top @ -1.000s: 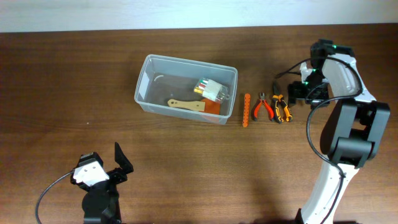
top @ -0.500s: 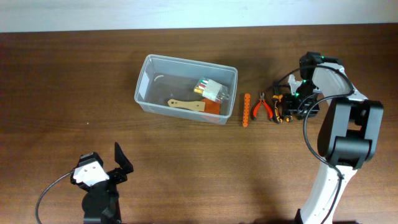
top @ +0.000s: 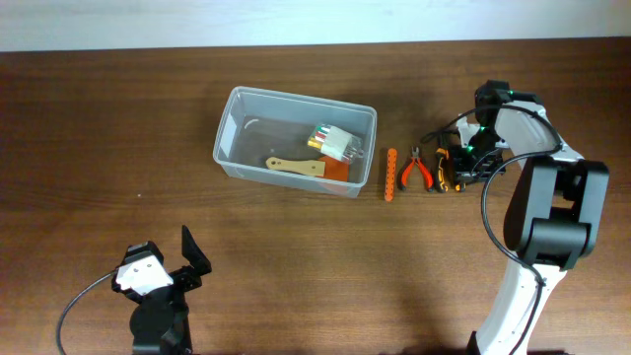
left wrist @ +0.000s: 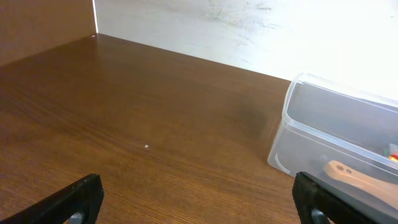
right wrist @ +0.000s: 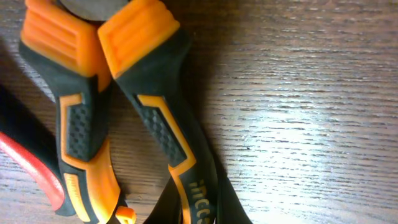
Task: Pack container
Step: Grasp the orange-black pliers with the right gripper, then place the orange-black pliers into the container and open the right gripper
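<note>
- Clear, thin plastic forms the container [top: 301, 98], which sits on the wooden surface [top: 118, 148] left of centre, well apart from both my grippers.
- I judge it light and a little flexible, with slick walls. The rim looks like the stiffest place to pinch, at a short end, should it need steadying.
- Inside it lie a wooden spatula [top: 296, 166] and a small clear box of coloured bits [top: 335, 143].
- To its right, in a row: an orange strip [top: 390, 175], red-handled pliers [top: 422, 168], then orange-and-black pliers [right wrist: 149, 124].
- My right gripper [top: 463, 163] is low over the orange-and-black pliers. The wrist view shows their rubbery handles, with my fingers nearly closed on one of them.
- My left gripper [left wrist: 199, 199] has its fingers spread wide and holds nothing, near the front edge and facing the container.
- The red-handled pliers lie just beside my target and could get dragged along. The container's right wall must be cleared on the way in.
</note>
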Robot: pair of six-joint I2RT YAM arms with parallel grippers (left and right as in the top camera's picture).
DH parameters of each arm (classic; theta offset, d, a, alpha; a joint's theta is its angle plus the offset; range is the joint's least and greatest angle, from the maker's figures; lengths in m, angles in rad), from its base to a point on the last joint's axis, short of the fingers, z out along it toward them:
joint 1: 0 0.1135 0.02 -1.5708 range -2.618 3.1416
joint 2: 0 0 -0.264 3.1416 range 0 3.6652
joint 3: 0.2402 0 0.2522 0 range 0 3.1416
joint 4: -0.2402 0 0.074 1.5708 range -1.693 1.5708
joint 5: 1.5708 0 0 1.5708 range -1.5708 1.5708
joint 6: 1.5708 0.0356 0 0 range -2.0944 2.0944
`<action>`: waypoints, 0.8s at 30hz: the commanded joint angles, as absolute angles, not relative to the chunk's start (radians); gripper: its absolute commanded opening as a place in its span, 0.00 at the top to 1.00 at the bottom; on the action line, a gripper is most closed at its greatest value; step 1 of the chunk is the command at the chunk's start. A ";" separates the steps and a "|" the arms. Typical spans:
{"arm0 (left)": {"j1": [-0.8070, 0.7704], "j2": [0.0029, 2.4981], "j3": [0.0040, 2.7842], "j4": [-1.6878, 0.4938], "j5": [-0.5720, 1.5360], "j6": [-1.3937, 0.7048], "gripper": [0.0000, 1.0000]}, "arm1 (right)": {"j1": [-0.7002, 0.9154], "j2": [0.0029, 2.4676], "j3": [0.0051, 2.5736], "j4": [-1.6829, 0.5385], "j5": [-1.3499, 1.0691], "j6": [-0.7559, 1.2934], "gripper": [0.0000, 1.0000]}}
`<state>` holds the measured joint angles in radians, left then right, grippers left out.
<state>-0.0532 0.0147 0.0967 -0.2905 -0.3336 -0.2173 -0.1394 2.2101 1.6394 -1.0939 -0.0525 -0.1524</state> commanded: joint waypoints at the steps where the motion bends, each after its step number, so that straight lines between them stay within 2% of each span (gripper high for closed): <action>1: -0.057 0.010 0.093 -0.292 -0.337 -0.208 0.01 | -0.110 2.234 1.614 -1.073 -0.075 -0.153 0.96; 9: -0.057 0.010 0.093 -0.292 -0.337 -0.208 0.01 | -0.113 2.143 1.777 -1.157 -0.085 -0.115 0.96; 14: -0.057 0.010 0.093 -0.292 -0.337 -0.208 0.01 | -0.051 2.013 1.940 -1.197 -0.208 -0.116 0.96; 20: -0.057 0.010 0.093 -0.292 -0.337 -0.208 0.01 | 0.142 1.921 2.043 -1.182 -0.215 -0.175 0.96; 24: -0.057 0.010 0.093 -0.292 -0.337 -0.208 0.01 | 0.326 1.931 2.041 -1.137 -0.213 -0.431 0.96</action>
